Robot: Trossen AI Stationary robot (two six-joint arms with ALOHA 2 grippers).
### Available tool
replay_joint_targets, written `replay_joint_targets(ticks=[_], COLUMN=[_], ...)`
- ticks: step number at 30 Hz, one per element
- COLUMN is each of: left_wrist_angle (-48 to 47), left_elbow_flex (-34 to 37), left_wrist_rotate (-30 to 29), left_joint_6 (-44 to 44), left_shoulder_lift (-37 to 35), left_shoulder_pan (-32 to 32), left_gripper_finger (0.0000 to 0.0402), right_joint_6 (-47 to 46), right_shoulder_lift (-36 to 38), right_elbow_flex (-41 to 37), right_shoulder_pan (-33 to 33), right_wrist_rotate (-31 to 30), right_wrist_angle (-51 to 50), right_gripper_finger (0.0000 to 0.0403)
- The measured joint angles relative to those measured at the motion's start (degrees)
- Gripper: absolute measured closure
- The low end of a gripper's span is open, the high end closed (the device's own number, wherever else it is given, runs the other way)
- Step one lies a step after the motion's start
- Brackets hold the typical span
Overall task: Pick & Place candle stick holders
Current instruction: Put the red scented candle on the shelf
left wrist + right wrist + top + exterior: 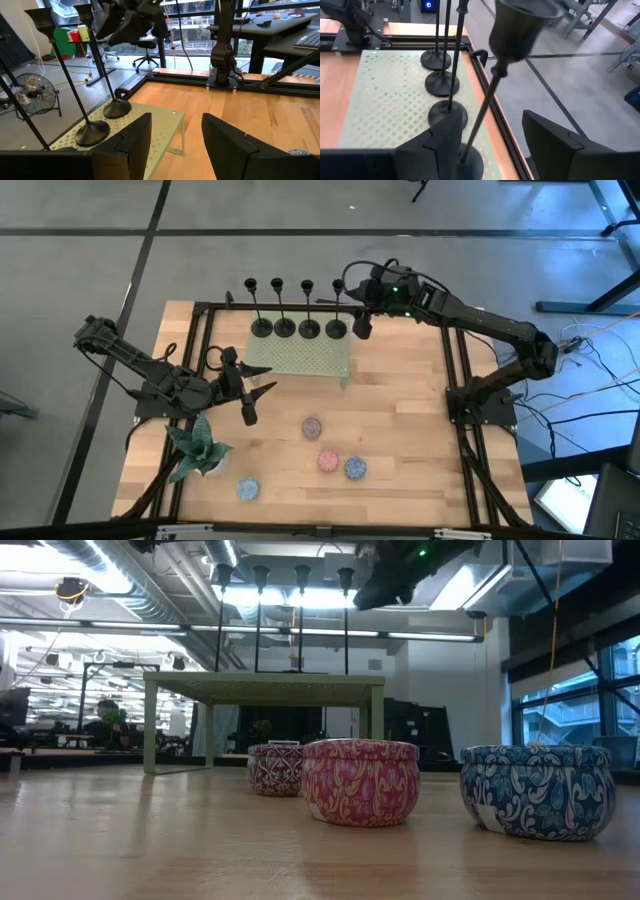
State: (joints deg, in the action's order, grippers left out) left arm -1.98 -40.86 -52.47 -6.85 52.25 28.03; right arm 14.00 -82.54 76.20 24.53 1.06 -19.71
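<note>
Four slim black candle stick holders [298, 329] stand in a row by their round bases on a green perforated stand [300, 358] at the table's far side; they also show in the low view [280, 580]. My right gripper [361, 328] is open, high beside the rightmost holder [336, 330]. In the right wrist view that holder's thin stem [482, 117] and cup [520, 25] show between my open fingers [492, 150], nearer one finger. My left gripper [250, 395] is open and empty above the table's left part, pointing toward the stand [150, 125].
Several small round patterned candle tins [328, 460] sit on the near half of the table; in the low view they stand close [360, 780]. A green potted plant [195, 450] stands at the near left. A black frame rail [455, 360] borders the table.
</note>
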Motion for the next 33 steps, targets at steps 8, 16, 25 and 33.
replay_joint_targets(ticks=[8, 16, 25, 33], left_wrist_angle=[-0.02, -0.02, 0.0, -0.01], left_elbow_flex=[0.0, 0.0, -0.02, -0.02], left_wrist_rotate=[0.04, 2.21, 14.18, 16.45], left_joint_6=[0.0, 0.04, -1.28, -0.24], left_shoulder_lift=[0.0, 0.02, 2.9, 11.28], left_shoulder_pan=[0.0, 0.0, 0.0, 0.0], left_gripper_finger=[0.0231, 0.0231, 0.0231, 0.0218], right_joint_6=[-5.59, -17.37, -20.84, -21.52], right_shoulder_lift=[9.54, 13.67, 13.35, 13.35], right_elbow_flex=[0.0, -0.66, -15.09, -27.61], right_shoulder_pan=[-1.02, -11.42, -26.93, -33.85], right_wrist_rotate=[0.12, 4.99, 5.16, 5.16], right_wrist_angle=[-12.19, -29.13, -18.89, -3.56], right_gripper_finger=[0.0191, 0.0191, 0.0191, 0.0191])
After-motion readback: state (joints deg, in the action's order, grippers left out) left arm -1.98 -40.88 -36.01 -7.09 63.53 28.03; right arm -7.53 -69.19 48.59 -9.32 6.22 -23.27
